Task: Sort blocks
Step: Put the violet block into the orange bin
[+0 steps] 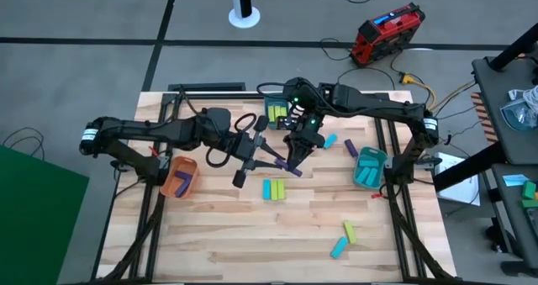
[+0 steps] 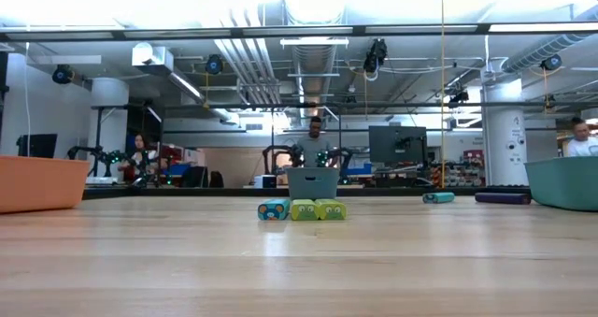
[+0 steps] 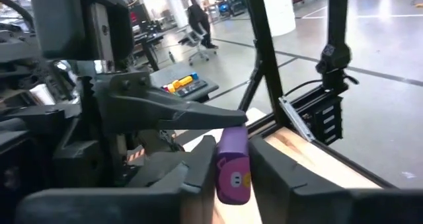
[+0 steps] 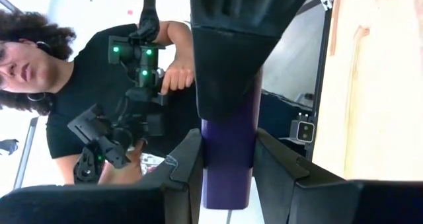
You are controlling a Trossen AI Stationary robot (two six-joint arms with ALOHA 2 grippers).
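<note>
A purple block hangs above the middle of the table, between my two grippers. My left gripper reaches in from the table's left and my right gripper from the far right; each is shut on the block. In the left wrist view the block sits between my own fingers, with the right gripper's dark finger on its far end. In the right wrist view the block also lies between that arm's fingers. Neither gripper shows in the low view. My left gripper pinches one end of the purple block between its two fingers. The fingers run about level, from the table's left, along the block. The block is clear of the table. My right gripper pinches the block's other end between its two fingers, which lie along the block and come from the table's far right. The left gripper's finger covers the end beyond.
An orange bin stands at the left and a teal bin at the right. A third bin is at the far edge. Loose blocks lie at the centre, the far right and the near right.
</note>
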